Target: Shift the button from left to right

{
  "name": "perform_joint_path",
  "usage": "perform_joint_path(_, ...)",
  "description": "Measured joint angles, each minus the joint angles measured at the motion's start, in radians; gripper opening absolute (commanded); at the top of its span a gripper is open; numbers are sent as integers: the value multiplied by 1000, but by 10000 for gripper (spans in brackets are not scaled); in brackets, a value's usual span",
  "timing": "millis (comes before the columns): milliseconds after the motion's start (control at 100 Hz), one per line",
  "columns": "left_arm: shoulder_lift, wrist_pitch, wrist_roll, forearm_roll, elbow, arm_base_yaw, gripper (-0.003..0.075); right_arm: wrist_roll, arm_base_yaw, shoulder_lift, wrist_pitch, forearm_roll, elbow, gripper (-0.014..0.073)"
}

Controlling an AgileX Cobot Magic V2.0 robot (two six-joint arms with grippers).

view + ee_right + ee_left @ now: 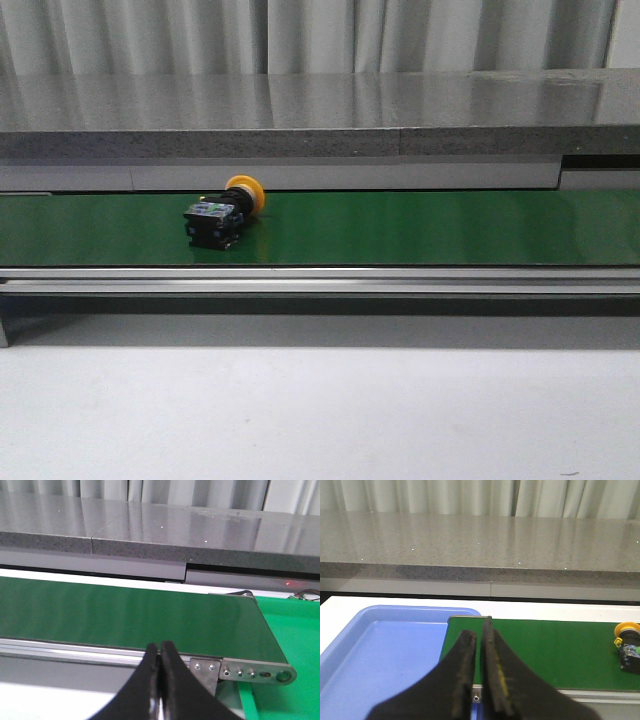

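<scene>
Both jaws pressed together, empty; you find the button (224,213) lying on its side on the belt (420,228), nearer the left gripper (481,672).

- one small push button (222,213) with a round yellow mushroom head and a black boxy body
- one long green conveyor belt (420,228), flat with a silver metal rail along its near edge
- one shallow blue plastic tray (380,655), seen only from the left wrist
- one grey speckled stone counter (300,115) running behind the belt
- two black grippers, a left one (478,672) and a right one (160,680)
</scene>
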State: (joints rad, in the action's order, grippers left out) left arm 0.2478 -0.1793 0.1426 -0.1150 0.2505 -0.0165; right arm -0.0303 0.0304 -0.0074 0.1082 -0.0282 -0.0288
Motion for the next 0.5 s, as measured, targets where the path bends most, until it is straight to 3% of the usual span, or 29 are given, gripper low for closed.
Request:
perform_joint_path(220, 0, 0, 0, 0, 0, 0, 5, 0, 0, 0, -108, 0, 0, -68)
perform_joint_path(500, 0, 0, 0, 0, 0, 0, 5, 0, 0, 35, -18, 0, 153, -68)
